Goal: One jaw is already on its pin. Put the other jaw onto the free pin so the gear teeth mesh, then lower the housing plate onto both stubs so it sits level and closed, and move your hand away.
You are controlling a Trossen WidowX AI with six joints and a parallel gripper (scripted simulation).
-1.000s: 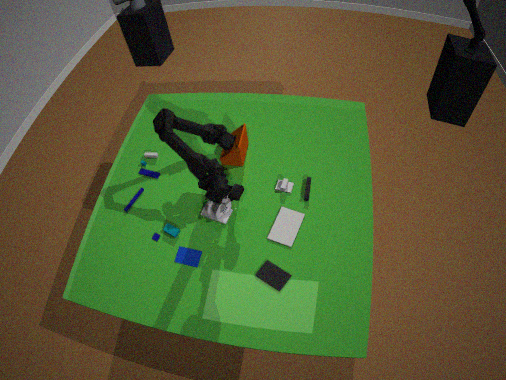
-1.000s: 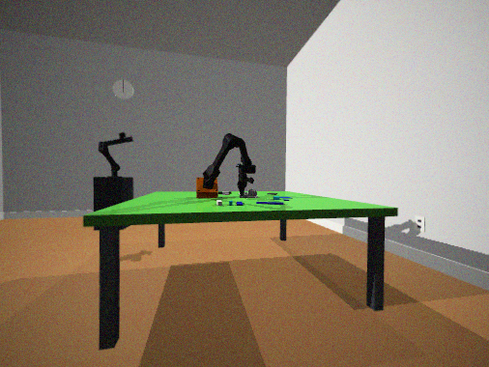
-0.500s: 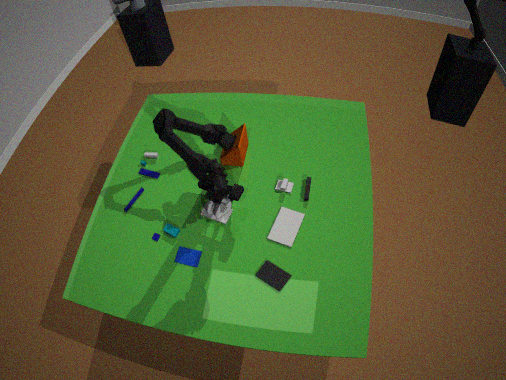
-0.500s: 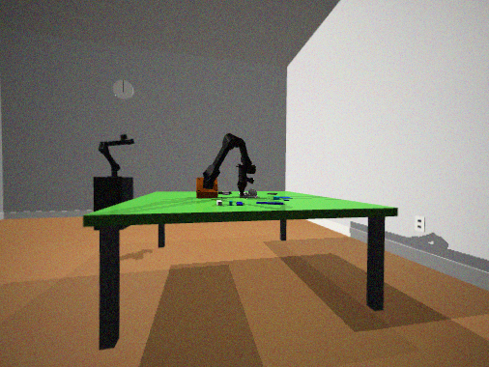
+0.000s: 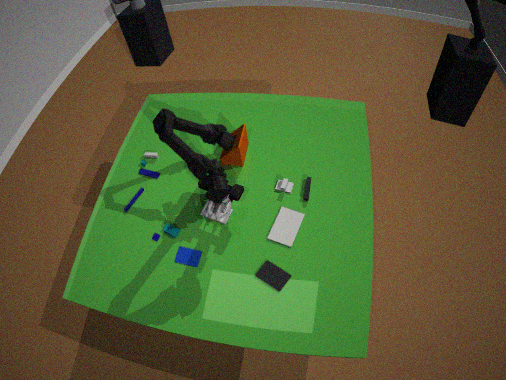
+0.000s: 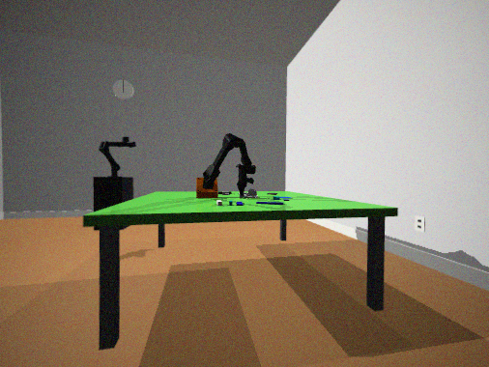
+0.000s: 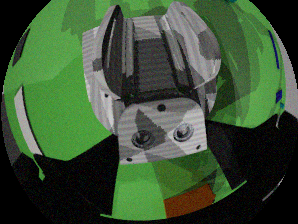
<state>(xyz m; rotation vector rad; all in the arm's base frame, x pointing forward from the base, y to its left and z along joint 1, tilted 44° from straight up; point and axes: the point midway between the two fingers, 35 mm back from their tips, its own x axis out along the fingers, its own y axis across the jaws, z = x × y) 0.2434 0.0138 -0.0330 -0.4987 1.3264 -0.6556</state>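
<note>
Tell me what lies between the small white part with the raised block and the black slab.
A flat white plate lies between the small white part and the black slab; the top view shows it.

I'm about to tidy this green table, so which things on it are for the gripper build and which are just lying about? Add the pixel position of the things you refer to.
For the job:
- grey-white jaw assembly (image 5: 223, 214) with its plate (image 7: 162, 117), at the pincer (image 7: 160, 131)

Apparently just lying about:
- blue block (image 5: 188, 256)
- teal piece (image 5: 171, 230)
- black slab (image 5: 273, 275)
- white slab (image 5: 286, 227)
</note>
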